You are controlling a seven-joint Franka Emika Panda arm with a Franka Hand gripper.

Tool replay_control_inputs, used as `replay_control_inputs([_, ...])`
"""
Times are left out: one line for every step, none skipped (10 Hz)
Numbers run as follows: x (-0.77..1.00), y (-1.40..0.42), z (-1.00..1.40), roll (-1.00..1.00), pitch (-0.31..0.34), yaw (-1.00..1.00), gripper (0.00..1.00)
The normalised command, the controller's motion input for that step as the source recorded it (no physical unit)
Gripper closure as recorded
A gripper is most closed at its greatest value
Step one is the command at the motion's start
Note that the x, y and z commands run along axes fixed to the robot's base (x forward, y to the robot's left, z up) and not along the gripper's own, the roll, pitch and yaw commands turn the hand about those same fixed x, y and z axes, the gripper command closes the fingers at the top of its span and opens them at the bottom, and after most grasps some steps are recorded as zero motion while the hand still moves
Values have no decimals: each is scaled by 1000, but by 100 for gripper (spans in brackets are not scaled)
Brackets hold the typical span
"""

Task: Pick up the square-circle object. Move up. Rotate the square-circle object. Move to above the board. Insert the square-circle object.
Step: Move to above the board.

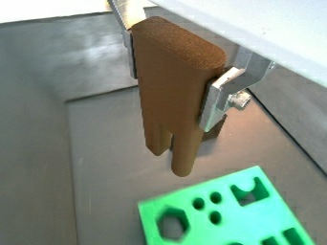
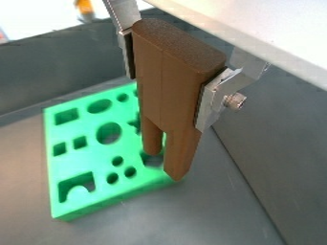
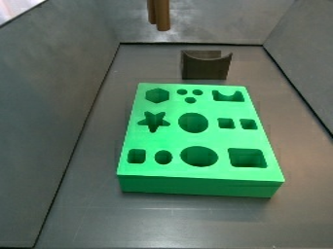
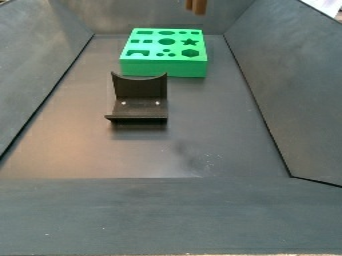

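In both wrist views my gripper [image 1: 179, 77] [image 2: 174, 75] is shut on the square-circle object [image 1: 169, 91] [image 2: 166, 91], a tall brown slab. The silver fingers [image 1: 225, 94] [image 2: 219, 96] press its two narrow sides near the rounded end. It hangs upright, its two short prongs pointing down. The green board [image 1: 278, 218] [image 2: 92, 161] lies on the floor below, the prongs showing over one of its edges in a wrist view. In both side views only the object's lower end [image 3: 158, 14] [image 4: 197, 5] shows at the upper edge, high above the board [image 3: 196, 183] [image 4: 167, 68]; the gripper is out of frame there.
The dark fixture [image 3: 204, 64] [image 4: 138, 100] stands on the floor beside the board, and part of it [image 1: 212, 129] shows behind the held object. Sloping grey walls [image 3: 78, 88] enclose the floor on all sides.
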Motion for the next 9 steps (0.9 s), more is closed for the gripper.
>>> replay_control_inputs([112,-1000,316,-11,107,1000,100])
replay_control_inputs([133,-1000,320,-13,113,1000,100])
replay_control_inputs([161,-995,318,-16,120,1000,100])
replay_control_inputs([131,-632,202,-17,130,1000,100])
replay_control_inputs([107,-380,128,-18,135,1000,100])
replay_control_inputs([89,-267,92,-19,136,1000,100])
replay_control_inputs([53,-132,53,-21,139,1000,100])
replay_control_inputs([44,-91,43,-22,148,1000,100])
replay_control_inputs([45,-63,41,-21,161,1000,100])
